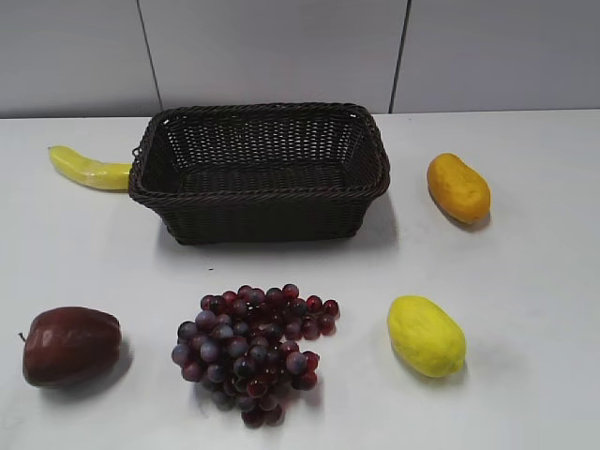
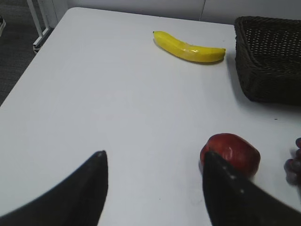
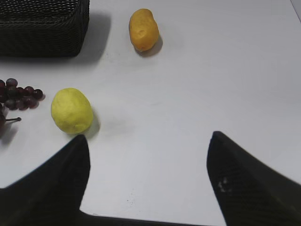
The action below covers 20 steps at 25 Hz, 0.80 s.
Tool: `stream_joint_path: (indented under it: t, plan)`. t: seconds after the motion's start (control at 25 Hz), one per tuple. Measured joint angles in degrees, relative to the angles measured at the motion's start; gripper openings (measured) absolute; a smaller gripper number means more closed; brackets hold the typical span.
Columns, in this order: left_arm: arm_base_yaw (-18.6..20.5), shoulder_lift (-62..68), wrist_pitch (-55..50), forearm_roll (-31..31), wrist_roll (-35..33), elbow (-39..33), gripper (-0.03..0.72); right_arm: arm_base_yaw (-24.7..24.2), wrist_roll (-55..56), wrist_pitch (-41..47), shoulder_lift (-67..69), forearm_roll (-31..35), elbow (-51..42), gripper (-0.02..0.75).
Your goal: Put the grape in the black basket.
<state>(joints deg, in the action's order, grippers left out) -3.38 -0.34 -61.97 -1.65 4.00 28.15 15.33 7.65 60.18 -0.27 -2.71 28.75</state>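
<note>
Grape [image 1: 254,352] on the counter [image 1: 525,309], outside the basket [image 1: 260,169].
Lying in front of the basket, between apple [image 1: 71,345] and lemon [image 1: 427,335] — untouched. Left tool [image 2: 153,162] and right tool [image 3: 148,146] both spread wide, gripping nothing — hovering over bare counter.

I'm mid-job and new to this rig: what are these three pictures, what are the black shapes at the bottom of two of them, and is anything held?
A two-armed robot. The exterior view faces the table; the others come from wrist cameras. The black shapes are the open, empty left gripper and right gripper. On the white table: the black basket, the grape in front of it, a dark red apple, a banana, a yellow fruit and an orange fruit. Nothing is held.
</note>
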Motion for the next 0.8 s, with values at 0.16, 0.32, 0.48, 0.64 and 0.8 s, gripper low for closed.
stream_joint_path:
  t: [0.16,0.32,0.48,0.64,0.8]
  plan:
    - [0.0,0.0,0.0,0.0,0.0,0.0,0.592,0.0,0.0,0.0,0.0,0.0,0.0,0.587]
    - [0.0,0.0,0.2,0.2,-0.1,0.0,0.589,0.0,0.0,0.0,0.0,0.0,0.0,0.587]
    - [0.0,3.7,1.9,3.0,-2.5,1.5,0.588,0.0,0.0,0.0,0.0,0.0,0.0,0.586]
    - [0.0,14.5,5.3,8.0,-8.2,4.0,0.588,0.0,-0.1,0.0,0.0,0.0,0.0,0.586]
    - [0.0,26.7,9.9,12.4,-13.0,4.4,0.588,0.0,0.0,0.0,0.0,0.0,0.0,0.586]
